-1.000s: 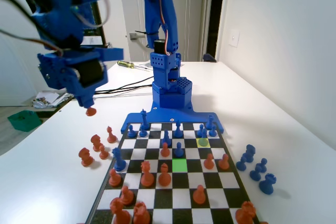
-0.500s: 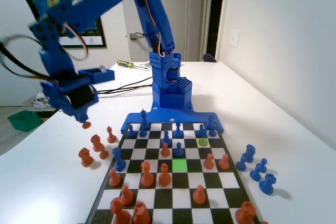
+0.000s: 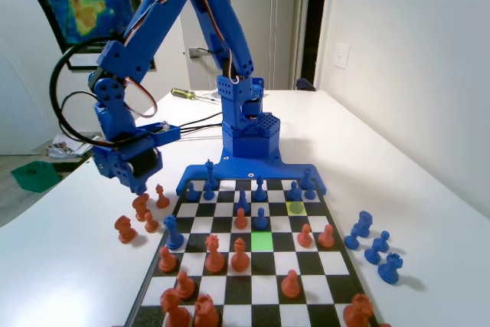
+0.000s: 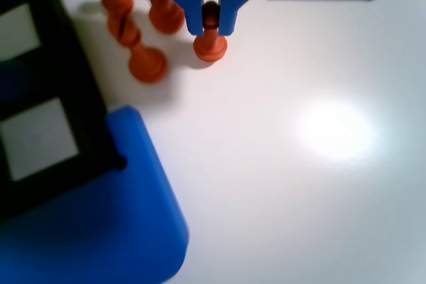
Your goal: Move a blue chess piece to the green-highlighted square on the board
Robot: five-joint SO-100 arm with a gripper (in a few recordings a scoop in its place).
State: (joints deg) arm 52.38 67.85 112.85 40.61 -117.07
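Note:
My gripper (image 3: 140, 184) hangs low over the table just left of the board (image 3: 230, 296), among orange pieces set aside there. In the wrist view its jaws (image 4: 210, 23) are shut on the head of an orange pawn (image 4: 210, 44), whose base is at the table top. The green-highlighted square (image 3: 262, 240) lies bare near the board's middle. A blue chess piece (image 3: 261, 220), a pawn, stands on the square just behind it. More blue pawns (image 3: 259, 188) line the far rows.
Orange pieces (image 3: 124, 228) stand on the table left of the board, three of them close to my jaws (image 4: 148, 64). Several blue pieces (image 3: 378, 246) stand off the board's right side. A yellow square (image 3: 295, 207) lies far right. Orange pieces (image 3: 213, 254) fill the near rows.
The arm has swung down and toward the board's left edge, carrying the orange pawn from mid-air to the table beside the other orange pieces.

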